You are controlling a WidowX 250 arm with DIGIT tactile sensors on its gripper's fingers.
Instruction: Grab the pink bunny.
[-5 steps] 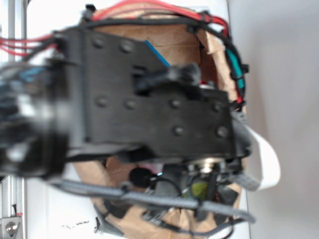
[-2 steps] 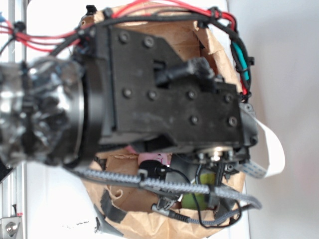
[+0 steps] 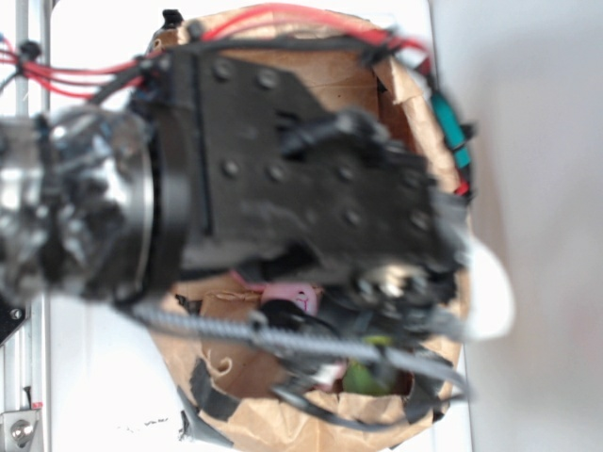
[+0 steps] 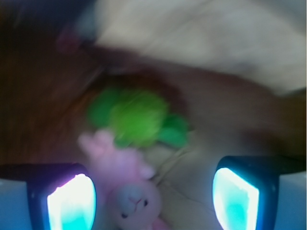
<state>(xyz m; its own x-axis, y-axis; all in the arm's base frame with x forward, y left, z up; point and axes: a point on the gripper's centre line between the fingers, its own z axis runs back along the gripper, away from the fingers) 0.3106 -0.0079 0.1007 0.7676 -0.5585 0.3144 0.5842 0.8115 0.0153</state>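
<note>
Arm [image 3: 283, 179] fills the exterior view, blurred by motion, and has swung slightly since a moment ago; more of the pink bunny [image 3: 287, 295] now shows beneath it inside the brown paper bag [image 3: 311, 80], with the green plush [image 3: 363, 377] nearer the bag's lower rim. That suggests the claw is closing in on its target.

Wrist view: the gripper [image 4: 153, 196] hangs open, its two glowing pads wide apart. The bunny [image 4: 127, 184], pale pink with long ears and a grey-white muzzle, lies between them, close to the left pad, touching the green plush [image 4: 139, 117] beyond it.
</note>
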